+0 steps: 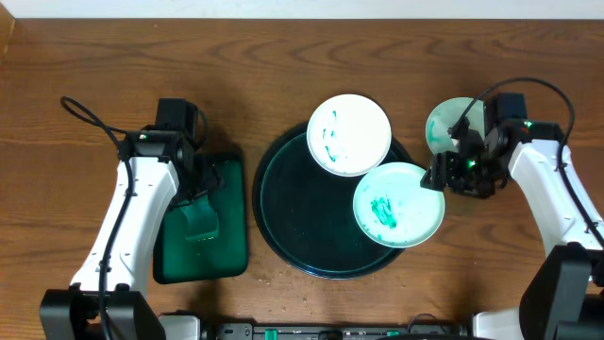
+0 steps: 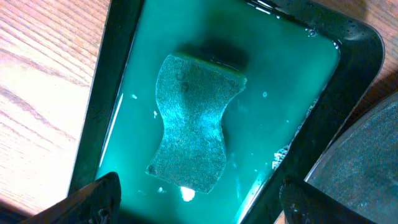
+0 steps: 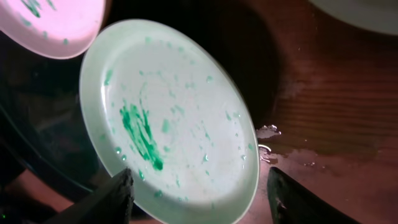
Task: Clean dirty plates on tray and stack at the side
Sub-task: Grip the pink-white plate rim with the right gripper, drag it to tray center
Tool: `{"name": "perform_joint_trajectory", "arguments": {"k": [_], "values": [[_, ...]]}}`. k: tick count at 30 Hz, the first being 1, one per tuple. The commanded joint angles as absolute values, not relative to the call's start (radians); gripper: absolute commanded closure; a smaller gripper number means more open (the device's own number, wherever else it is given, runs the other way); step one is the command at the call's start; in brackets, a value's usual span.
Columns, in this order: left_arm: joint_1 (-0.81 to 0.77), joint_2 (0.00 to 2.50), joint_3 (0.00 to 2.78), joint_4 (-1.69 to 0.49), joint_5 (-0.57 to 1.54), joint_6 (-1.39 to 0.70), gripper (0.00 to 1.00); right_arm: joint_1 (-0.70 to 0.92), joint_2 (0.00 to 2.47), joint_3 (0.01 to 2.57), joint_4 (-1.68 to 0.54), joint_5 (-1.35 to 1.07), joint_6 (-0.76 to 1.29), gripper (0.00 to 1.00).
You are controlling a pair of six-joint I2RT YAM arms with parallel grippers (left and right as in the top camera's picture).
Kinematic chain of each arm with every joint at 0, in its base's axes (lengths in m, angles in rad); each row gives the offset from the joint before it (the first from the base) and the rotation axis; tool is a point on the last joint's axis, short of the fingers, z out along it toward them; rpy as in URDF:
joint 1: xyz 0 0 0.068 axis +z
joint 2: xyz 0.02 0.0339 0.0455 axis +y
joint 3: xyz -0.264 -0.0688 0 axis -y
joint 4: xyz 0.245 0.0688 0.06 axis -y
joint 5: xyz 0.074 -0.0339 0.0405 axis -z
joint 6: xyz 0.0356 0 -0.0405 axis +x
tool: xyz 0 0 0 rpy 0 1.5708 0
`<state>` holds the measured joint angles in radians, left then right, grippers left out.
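At the right rim of the large round dark tray [image 1: 293, 198], your right pincer [image 1: 436, 178] hung part-open, gripping nothing; the green-smeared round white plate [image 1: 398, 205] lay just beneath, leftward.

Wooden table [image 1: 38, 189] carries round tray [image 1: 293, 203], rectangular tray [image 1: 232, 257], plate [image 1: 442, 125].

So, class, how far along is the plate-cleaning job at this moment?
Looks done: one pale round plate sits on the table beside the large round dark tray. In hand: the right fingers stand open at a green-smeared white plate; the left fingers hover open over a grey-green sponge. Left: that plate, another smeared white plate, and stacking.
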<state>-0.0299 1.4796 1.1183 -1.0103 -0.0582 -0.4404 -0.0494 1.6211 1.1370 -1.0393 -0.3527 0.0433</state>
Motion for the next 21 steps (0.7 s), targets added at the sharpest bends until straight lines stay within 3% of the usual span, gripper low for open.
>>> {"name": "perform_joint_trajectory", "arguments": {"k": [1, 10, 13, 17, 21], "values": [[-0.03, 1.471, 1.117, -1.012, -0.059, -0.435, 0.18, -0.041, 1.624, 1.09, -1.011, -0.371, 0.084, 0.36], [-0.03, 1.471, 1.117, -1.013, -0.059, -0.435, 0.18, -0.041, 1.624, 0.932, -0.865, -0.364, 0.203, 0.4], [-0.03, 1.471, 1.117, -1.013, -0.059, -0.435, 0.18, -0.041, 1.624, 0.917, -0.846, -0.364, 0.214, 0.5], [-0.03, 1.471, 1.117, -1.013, -0.059, -0.435, 0.18, -0.041, 1.624, 0.916, -0.832, -0.363, 0.23, 0.74], [-0.03, 1.471, 1.117, -1.013, -0.059, -0.435, 0.18, -0.041, 1.624, 0.916, -0.825, -0.363, 0.233, 0.81]]}}
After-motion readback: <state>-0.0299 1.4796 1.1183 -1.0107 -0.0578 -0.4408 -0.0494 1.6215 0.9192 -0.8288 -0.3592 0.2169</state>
